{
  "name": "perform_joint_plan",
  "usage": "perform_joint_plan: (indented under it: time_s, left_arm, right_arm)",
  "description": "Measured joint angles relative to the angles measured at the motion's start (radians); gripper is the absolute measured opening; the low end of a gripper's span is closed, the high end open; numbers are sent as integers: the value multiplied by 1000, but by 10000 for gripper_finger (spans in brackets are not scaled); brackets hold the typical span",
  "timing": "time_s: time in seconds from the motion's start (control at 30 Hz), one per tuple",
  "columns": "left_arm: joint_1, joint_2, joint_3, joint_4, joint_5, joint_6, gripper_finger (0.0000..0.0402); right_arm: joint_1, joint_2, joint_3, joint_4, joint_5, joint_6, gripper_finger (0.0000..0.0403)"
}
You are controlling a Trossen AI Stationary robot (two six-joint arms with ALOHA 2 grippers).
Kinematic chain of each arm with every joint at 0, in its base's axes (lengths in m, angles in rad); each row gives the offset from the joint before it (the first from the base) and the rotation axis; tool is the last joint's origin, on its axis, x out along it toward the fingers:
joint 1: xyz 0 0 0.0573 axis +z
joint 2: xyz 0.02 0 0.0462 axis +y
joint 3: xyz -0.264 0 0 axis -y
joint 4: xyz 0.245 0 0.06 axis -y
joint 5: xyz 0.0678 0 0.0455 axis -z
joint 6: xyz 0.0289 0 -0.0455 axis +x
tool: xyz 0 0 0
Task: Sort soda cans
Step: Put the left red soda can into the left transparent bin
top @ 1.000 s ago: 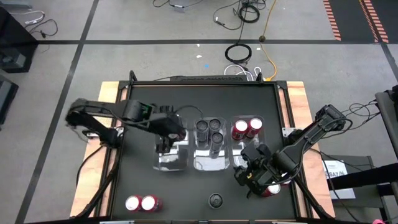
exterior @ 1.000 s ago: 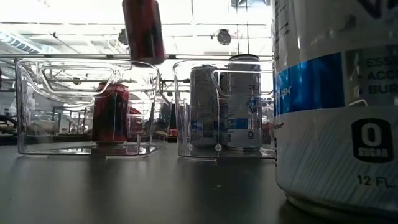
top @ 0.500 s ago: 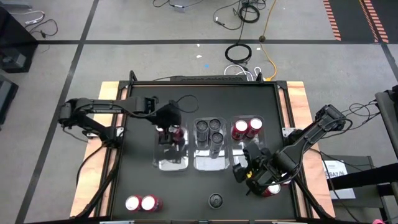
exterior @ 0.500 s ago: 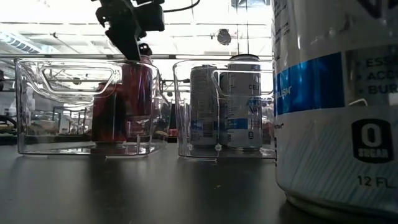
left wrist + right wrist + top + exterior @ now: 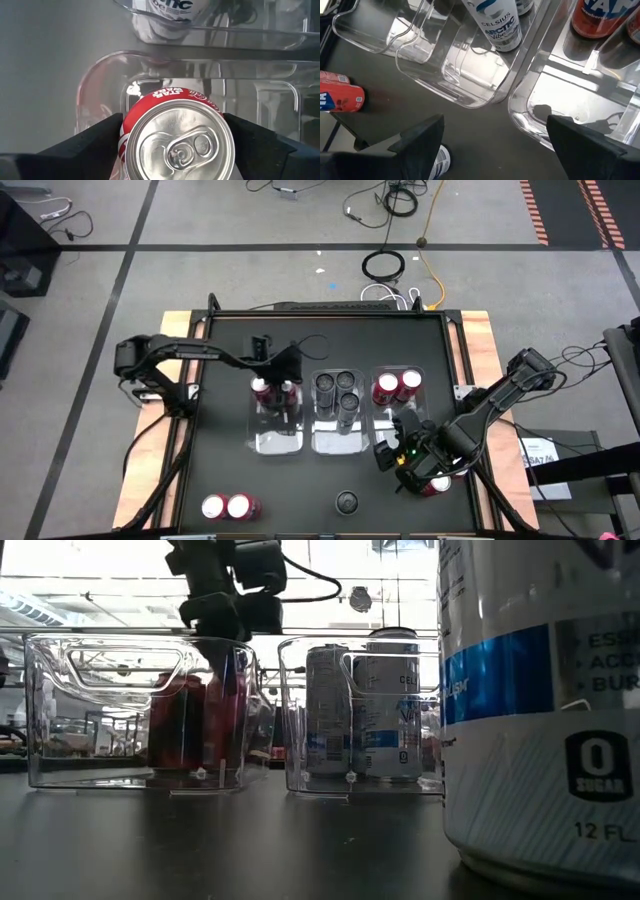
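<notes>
In the left wrist view, the left gripper (image 5: 177,145) holds a red can (image 5: 177,142) with a shiny silver top between its fingers, upright inside the left clear bin (image 5: 275,435). Farther off, the right gripper (image 5: 400,460) hovers with jaws wide, empty, beside the right bin (image 5: 395,420).

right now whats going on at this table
A two-armed robot is sorting soda cans into three clear bins. The left tool is lowering a red can into the left bin, fingers either side of it. The middle bin holds slim grey-topped cans, the right bin red ones. The right tool waits open near the table's front right.
</notes>
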Motion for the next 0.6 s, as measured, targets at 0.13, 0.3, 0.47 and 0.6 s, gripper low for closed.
perform_joint_plan:
  time_s: [0.13, 0.3, 0.47, 0.6]
  left_arm:
    - [0, 14, 3, 6, 1, 0, 337]
    - [2, -3, -1, 1, 0, 21, 338]
    - [1, -10, -2, -4, 0, 19, 338]
    - [1, -10, -2, -4, -1, 19, 339]
  right_arm:
    - [0, 0, 0, 0, 0, 0, 345]
    - [0, 0, 0, 0, 0, 0, 345]
    - [0, 0, 0, 0, 0, -2, 345]
    - [0, 0, 0, -1, 0, -4, 345]
